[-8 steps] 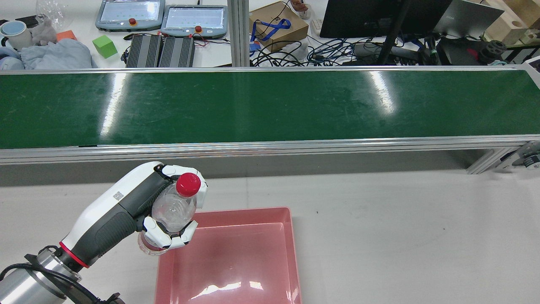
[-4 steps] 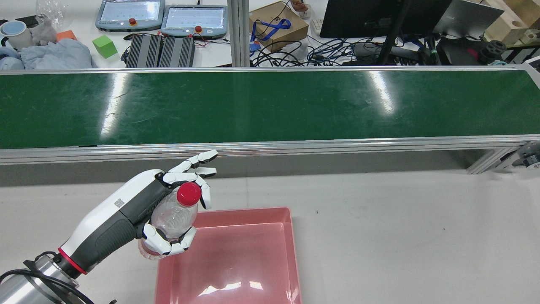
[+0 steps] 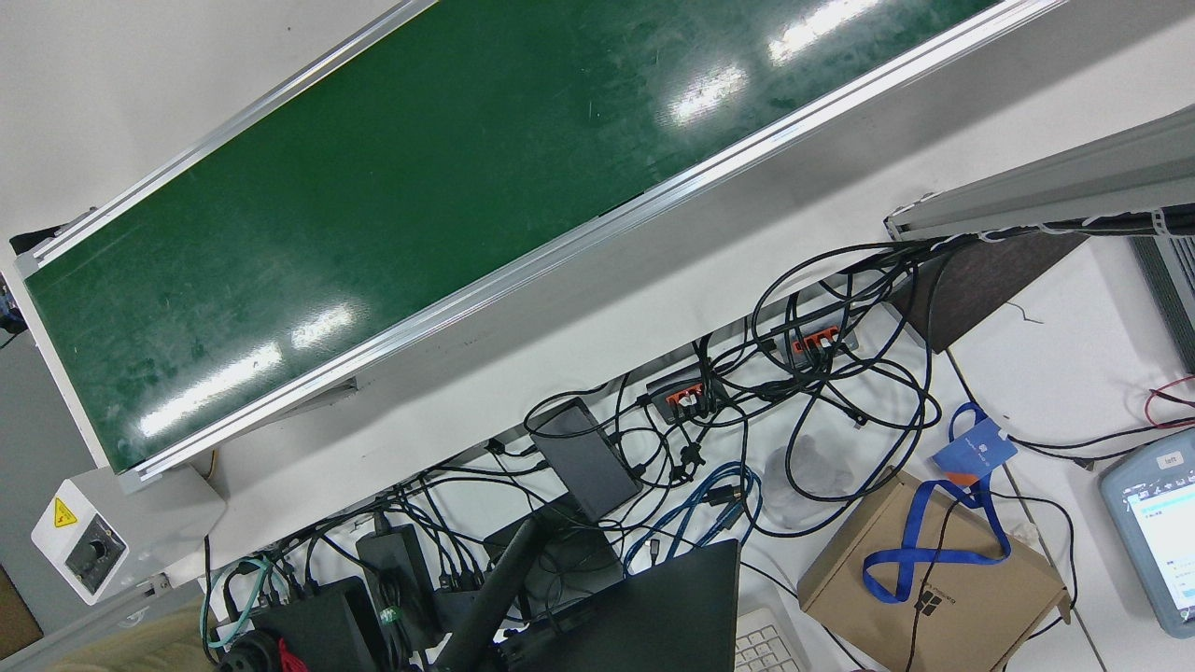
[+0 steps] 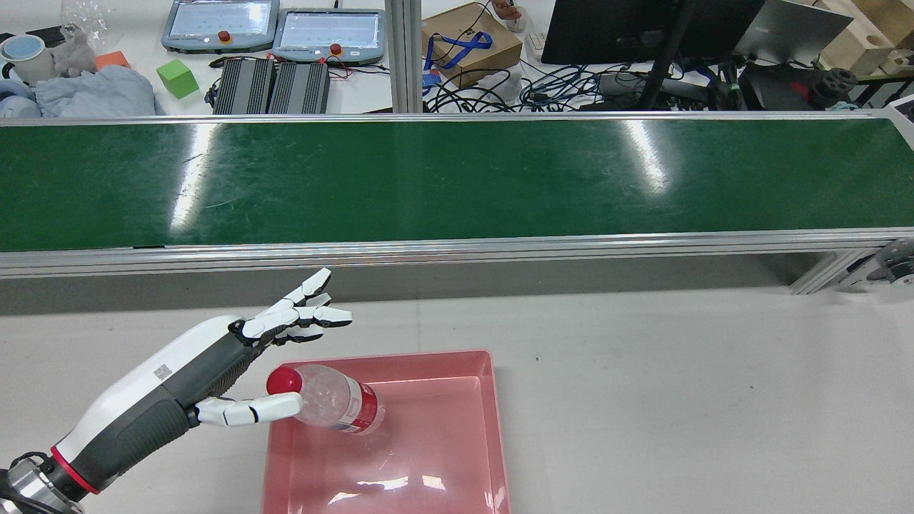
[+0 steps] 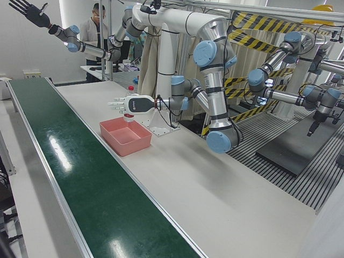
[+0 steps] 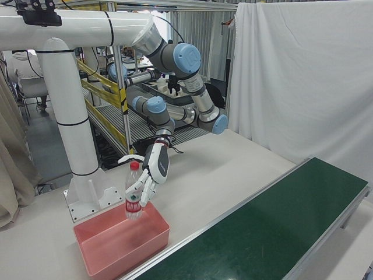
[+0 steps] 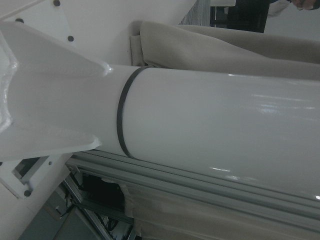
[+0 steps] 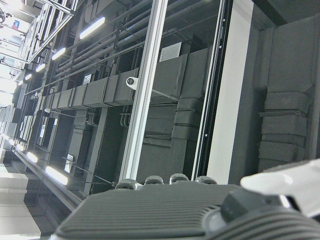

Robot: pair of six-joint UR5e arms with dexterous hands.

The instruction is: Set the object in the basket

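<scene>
Left hand [image 4: 282, 335] fingers spread, holding nothing; bottle [image 4: 330, 404] base blurred in basket [image 4: 457, 435].

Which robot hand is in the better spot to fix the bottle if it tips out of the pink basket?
Left. The left hand hangs open right beside the bottle, at the near corner of the pink basket. The right hand is raised high, far from the table.

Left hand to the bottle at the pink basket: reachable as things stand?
Probably yes. The left hand is open right beside the bottle, at the basket's corner on that arm's side. Only the low rim lies between them.
</scene>
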